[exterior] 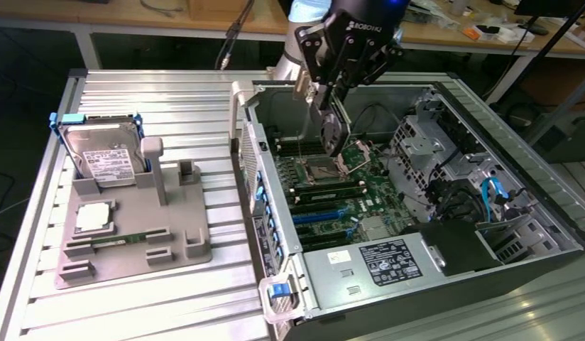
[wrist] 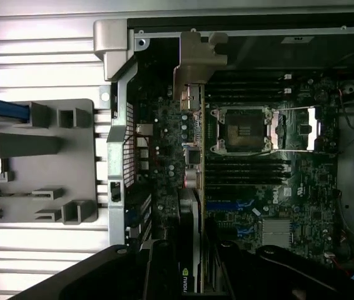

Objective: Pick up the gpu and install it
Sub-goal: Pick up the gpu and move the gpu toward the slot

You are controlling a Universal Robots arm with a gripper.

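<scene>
My gripper [exterior: 331, 84] is shut on the gpu [exterior: 332, 133], a thin black card that hangs edge-on over the open computer case [exterior: 273, 213]. The card's silvery end bracket [exterior: 299, 89] faces the case's far side wall. The gpu hovers above the motherboard [exterior: 340, 192], near the CPU socket [exterior: 323, 169] and clear of the blue expansion slots [exterior: 321, 213]. In the wrist view the gpu [wrist: 190, 187] runs as a narrow strip from its bracket [wrist: 197, 59] back into my gripper [wrist: 192, 278], beside the socket [wrist: 242, 130].
A grey fixture [exterior: 131, 234] at the exterior view's left holds a silver hard drive [exterior: 103, 153], a square chip [exterior: 94, 217] and a slim green memory stick [exterior: 117, 240]. Inside the case are a power supply [exterior: 387, 259], a drive cage [exterior: 434, 153] and loose cables [exterior: 487, 192].
</scene>
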